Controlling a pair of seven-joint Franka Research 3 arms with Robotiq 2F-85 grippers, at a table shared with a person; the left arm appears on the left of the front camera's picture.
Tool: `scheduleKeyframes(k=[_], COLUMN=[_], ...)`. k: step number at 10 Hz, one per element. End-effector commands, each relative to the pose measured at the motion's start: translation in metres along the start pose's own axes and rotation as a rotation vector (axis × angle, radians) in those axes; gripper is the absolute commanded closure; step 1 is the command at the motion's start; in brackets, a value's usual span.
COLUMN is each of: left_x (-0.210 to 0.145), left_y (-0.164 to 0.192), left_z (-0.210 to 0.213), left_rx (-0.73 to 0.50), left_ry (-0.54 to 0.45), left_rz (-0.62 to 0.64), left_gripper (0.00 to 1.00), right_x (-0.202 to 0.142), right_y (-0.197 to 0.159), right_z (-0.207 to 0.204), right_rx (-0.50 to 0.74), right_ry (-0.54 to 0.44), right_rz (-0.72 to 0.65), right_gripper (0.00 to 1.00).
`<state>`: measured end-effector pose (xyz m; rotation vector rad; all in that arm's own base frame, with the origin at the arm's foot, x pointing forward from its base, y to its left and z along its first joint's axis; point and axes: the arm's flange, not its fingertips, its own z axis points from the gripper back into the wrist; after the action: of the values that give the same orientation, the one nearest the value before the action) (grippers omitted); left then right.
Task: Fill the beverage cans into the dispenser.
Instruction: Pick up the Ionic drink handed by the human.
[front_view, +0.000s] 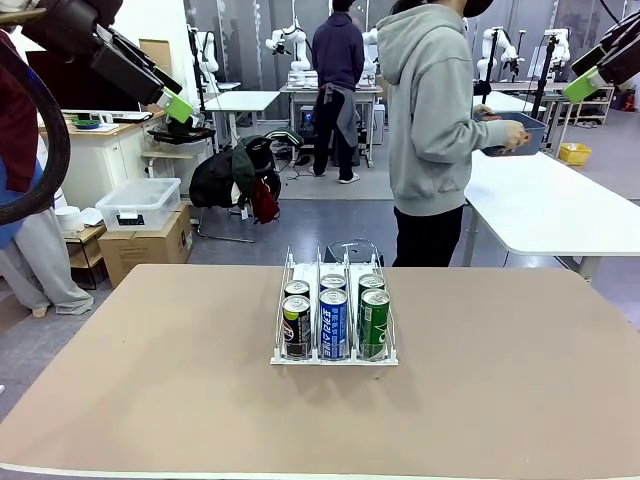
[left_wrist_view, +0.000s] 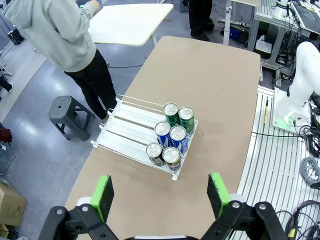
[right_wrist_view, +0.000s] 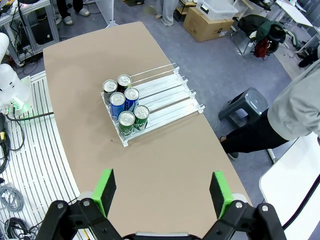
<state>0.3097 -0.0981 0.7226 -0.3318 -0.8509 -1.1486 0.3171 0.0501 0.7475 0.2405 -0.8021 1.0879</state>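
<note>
Cans crowd the dispenser's near end, probably where its lanes feed them; your left gripper and right gripper hang spread, empty, above it.

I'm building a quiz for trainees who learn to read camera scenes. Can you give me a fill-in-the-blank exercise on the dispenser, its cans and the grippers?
1. The dispenser holds ___ beverage cans.
2. The two cans in its middle lane are mostly ___.
3. The left gripper and the right gripper hang high above the table, both with jaws ___.
Missing words: six; blue; open.
</note>
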Motion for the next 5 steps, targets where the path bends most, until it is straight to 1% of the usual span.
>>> scheduleKeyframes(k=[1, 5], left_x=[-0.0012, -0.0012], left_y=[0.0013, 0.0013], left_z=[0.0003, 0.0003], left_rx=[0.008, 0.008], left_ry=[0.005, 0.005], left_rz=[0.002, 0.002], left_gripper=[0.0, 0.0], right_x=[0.0, 0.0], right_y=[-0.0003, -0.0003], right_z=[-0.0012, -0.0012], right_rx=[0.002, 0.002], right_ry=[0.001, 0.001], right_rz=[0.007, 0.007], right_gripper=[0.0, 0.0])
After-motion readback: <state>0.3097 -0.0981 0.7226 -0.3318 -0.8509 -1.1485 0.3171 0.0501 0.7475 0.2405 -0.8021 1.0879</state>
